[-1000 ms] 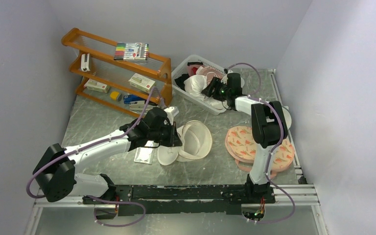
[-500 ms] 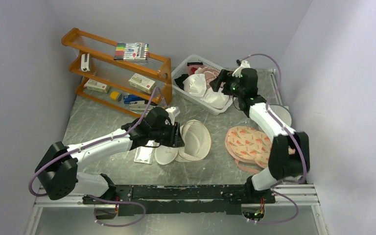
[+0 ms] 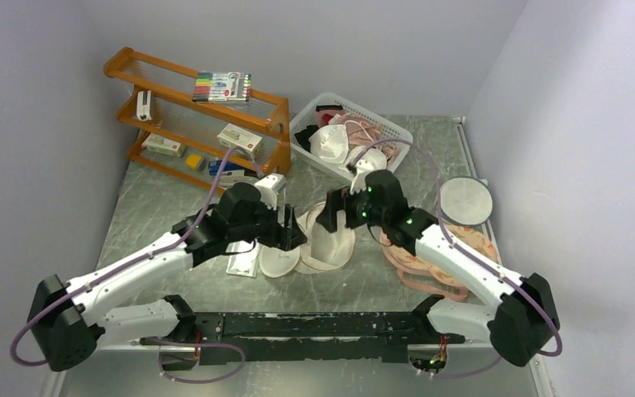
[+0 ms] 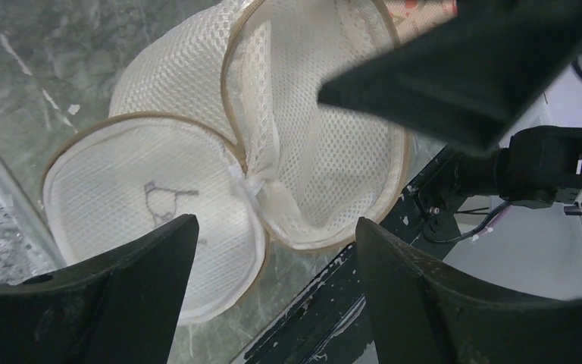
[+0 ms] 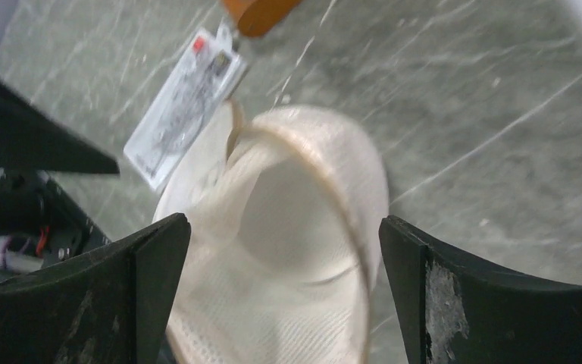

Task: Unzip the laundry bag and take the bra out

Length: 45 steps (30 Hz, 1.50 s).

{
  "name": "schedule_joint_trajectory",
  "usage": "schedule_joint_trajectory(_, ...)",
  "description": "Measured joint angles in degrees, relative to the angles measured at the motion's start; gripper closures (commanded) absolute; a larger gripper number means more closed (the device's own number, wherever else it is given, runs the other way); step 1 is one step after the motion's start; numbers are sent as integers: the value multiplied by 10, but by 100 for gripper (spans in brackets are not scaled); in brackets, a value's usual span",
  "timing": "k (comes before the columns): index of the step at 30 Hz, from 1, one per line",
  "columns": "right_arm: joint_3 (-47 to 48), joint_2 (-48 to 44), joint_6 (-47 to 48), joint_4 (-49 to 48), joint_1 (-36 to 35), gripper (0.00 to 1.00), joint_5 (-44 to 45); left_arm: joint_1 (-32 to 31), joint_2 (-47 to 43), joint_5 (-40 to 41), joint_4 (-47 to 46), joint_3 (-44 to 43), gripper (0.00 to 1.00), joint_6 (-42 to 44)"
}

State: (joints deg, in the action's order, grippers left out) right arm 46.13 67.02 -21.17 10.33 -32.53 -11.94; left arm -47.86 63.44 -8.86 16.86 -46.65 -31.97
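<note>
Your left gripper (image 4: 273,224) and right gripper (image 5: 284,221) both stood wide open, holding nothing, over the laundry bag (image 3: 324,238), which lay unzipped at centre between them. Pinching only loose mesh could have dragged the light bag or folded its flap shut.

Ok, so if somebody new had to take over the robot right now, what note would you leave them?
Left fingers: open, empty, over the round cream-white mesh laundry bag.
Right fingers: open, empty, over the same bag.
Bag: mid-table, spread open like a clam shell.
Done: bag unzipped; no bra shows inside it.
Left: I cannot tell which item is the bra. Check the peach fruit-patterned pads beside the bag and the white plastic basket behind it.
</note>
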Motion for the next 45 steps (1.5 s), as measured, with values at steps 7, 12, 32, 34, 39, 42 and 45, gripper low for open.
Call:
schedule_joint_trajectory(7, -35, -49, -32, 75, -64, 16, 115, 5, -70, 14, 6, 56, 9, -28)
schedule_joint_trajectory(12, -33, -47, -31, 111, -65, 43, 180, 6, -94, 22, 7, 100, 8, -71)
schedule_joint_trajectory(32, -21, -11, -17, 88, -65, 77, 179, 34, -163, 144, 72, 275, 18, -452)
schedule_joint_trajectory(34, -21, -10, -14, 87, -65, 77, 179, 50, -164, 133, 46, 298, 22, -475)
schedule_joint_trajectory(39, -19, -10, -5, 84, -65, 77, 182, 62, -162, 111, -26, 326, 25, -502)
schedule_joint_trajectory(42, -17, -10, -1, 84, -65, 77, 182, 62, -145, 101, -58, 330, 30, -509)
schedule_joint_trajectory(45, -17, -10, 2, 84, -65, 77, 182, 63, -120, 84, -96, 338, 38, -513)
